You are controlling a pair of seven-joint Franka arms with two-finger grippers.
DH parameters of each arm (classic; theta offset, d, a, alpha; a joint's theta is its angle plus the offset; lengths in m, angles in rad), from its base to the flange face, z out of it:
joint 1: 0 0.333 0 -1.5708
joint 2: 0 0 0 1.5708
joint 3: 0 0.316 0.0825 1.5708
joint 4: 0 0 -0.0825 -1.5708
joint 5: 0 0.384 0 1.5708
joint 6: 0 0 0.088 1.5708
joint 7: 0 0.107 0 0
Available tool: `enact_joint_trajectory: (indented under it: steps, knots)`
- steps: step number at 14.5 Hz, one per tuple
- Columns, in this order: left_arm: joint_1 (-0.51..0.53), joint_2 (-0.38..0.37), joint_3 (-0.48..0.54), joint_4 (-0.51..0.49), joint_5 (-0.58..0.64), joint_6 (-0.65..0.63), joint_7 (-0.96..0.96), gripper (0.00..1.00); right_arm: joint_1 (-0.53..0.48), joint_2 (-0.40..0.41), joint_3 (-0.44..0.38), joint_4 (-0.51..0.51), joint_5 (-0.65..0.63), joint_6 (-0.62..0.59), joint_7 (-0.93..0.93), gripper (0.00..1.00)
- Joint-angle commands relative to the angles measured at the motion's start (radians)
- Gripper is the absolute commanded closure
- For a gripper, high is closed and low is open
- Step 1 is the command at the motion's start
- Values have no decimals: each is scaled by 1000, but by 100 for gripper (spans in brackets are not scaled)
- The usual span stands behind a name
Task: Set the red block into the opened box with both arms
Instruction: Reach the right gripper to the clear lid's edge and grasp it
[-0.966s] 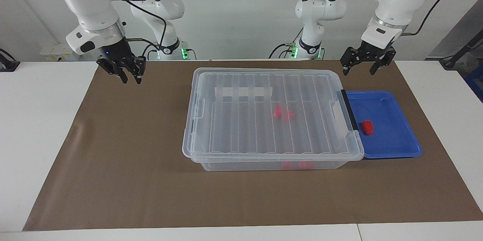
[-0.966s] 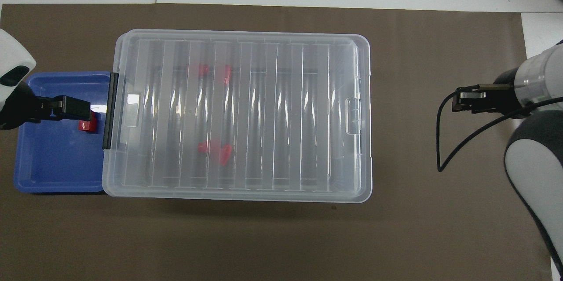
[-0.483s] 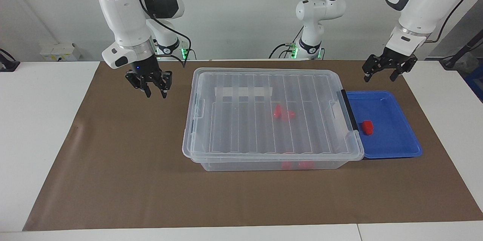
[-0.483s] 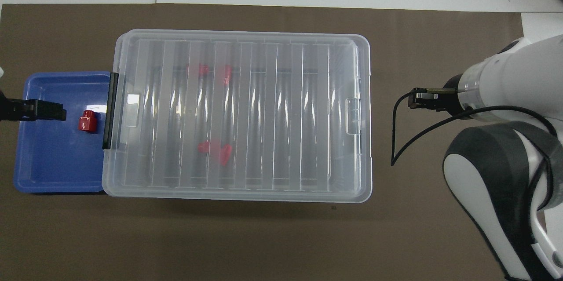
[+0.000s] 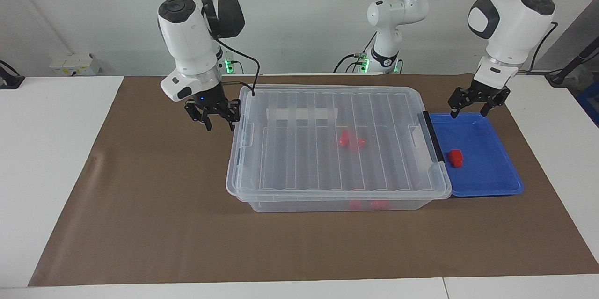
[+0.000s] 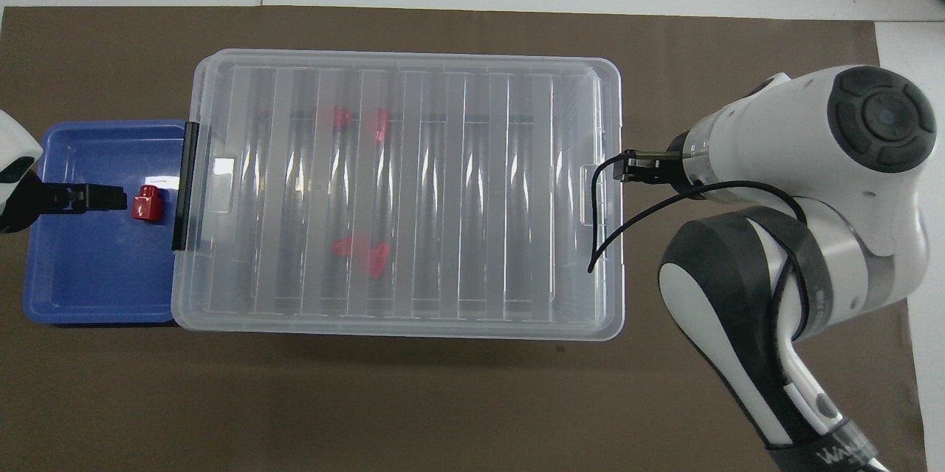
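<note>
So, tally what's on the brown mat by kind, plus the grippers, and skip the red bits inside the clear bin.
Clear plastic storage bin with ribbed lid: 1
Shallow blue plastic tray: 1
Small red block in the tray: 1
Black two-finger grippers, left gripper and right gripper: 2
Total: 5

Plain white wall (image 5: 299, 18); white table (image 5: 51, 149) under a brown mat (image 5: 154, 224); even light

L claw (image 5: 468, 112) hangs open, pointing down; R claw (image 5: 219, 124) hangs high, fingers apart, wrist vertical.
</note>
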Motion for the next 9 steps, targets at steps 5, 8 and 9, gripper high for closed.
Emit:
enact_joint_trajectory:
  steps: [5,8,9]
  knots:
    - [-9,-2,-14,-153,2,195,-58,0,15,47,-1,-18,16,75,4,3]
    - [-13,-13,-14,-152,2,123,-126,0,4,32,-1,-58,16,71,-21,2]
    - [-7,-15,-12,-159,-3,147,-141,0,4,32,-1,-58,16,71,-21,1]
